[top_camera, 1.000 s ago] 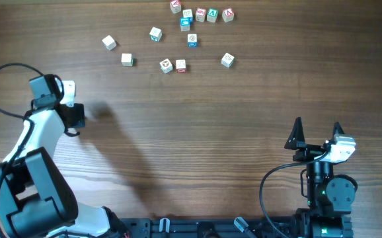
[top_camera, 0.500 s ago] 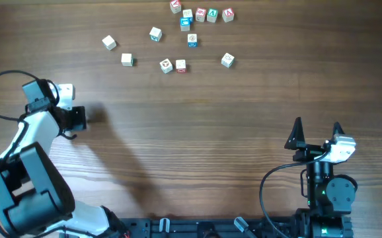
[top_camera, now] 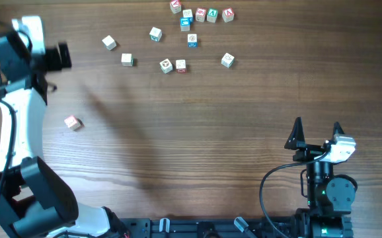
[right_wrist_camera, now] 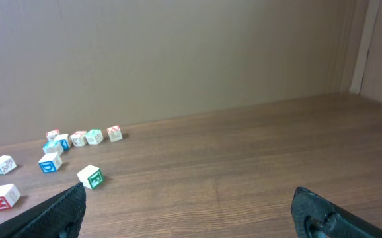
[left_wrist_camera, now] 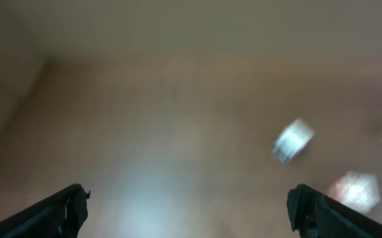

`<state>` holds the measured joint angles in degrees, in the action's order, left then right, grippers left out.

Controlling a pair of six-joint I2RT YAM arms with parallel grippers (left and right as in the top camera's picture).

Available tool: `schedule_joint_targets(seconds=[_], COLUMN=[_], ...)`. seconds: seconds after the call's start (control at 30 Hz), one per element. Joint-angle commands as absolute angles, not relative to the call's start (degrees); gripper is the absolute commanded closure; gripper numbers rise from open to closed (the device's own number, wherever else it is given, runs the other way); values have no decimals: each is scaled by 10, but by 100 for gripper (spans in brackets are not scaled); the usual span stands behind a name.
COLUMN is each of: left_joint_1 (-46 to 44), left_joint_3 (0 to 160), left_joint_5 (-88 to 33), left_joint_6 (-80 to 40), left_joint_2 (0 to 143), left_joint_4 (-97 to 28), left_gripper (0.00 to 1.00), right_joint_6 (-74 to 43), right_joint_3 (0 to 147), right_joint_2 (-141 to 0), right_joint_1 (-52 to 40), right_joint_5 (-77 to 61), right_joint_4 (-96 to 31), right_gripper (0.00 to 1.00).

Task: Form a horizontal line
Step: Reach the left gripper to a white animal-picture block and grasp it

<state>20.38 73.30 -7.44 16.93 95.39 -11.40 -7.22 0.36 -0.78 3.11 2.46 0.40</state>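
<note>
- Row of small pale wooden letter cubes (top_camera: pixel 207 14), red/green marks, close together, at far-centre of brown wooden table (top_camera: pixel 211 119).
- We see left hand (left_wrist_camera: pixel 188 198) & right hand (right_wrist_camera: pixel 188 198) both spread wide, empty.
- Lone red-marked pale cube (top_camera: pixel 73 123) lies well apart, left side.

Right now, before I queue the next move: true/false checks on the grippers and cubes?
1. The left gripper is open and empty. True.
2. The right gripper is shut on a cube. False: it is open, holds nothing, and is far from the cubes.
3. A lone cube lies well apart from the rest. True.
4. Every cube sits in the horizontal line. False: several loose cubes lie scattered below and left of it.
</note>
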Motion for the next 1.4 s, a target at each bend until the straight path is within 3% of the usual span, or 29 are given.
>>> schedule_joint_targets(seconds=[0.0, 0.2, 0.37, 0.73, 0.8, 0.93, 1.1, 1.2, 1.37], left_joint_1=[155, 85, 43, 27, 27, 22, 20, 25, 45], left_joint_3=[763, 763, 765, 765, 765, 765, 765, 765, 765], left_joint_5=[-130, -130, -115, -126, -126, -126, -122, -117, -77], left_joint_6=[130, 129, 61, 8, 9, 10, 13, 13, 12], left_joint_2=[981, 1080, 1171, 1273, 1275, 1274, 1236, 1188, 1049], left_joint_4=[-102, -71, -9, 41, 37, 32, -22, -68, -206], left_gripper=[0, 0, 0, 2, 15, 55, 86, 91, 80], right_joint_6=[-61, -61, -61, -61, -62, -61, -61, -61, -61], right_joint_3=[3, 3, 3, 3, 3, 3, 3, 3, 3], right_joint_2=[-3, -3, -3, -3, -3, -3, -3, -3, -3], right_joint_1=[34, 34, 34, 34, 34, 34, 34, 34, 34], right_joint_5=[30, 30, 30, 30, 30, 30, 30, 30, 30], right_joint_4=[6, 6, 6, 6, 6, 6, 6, 6, 6], right_gripper=[0, 0, 0, 0, 0, 0, 0, 0, 0])
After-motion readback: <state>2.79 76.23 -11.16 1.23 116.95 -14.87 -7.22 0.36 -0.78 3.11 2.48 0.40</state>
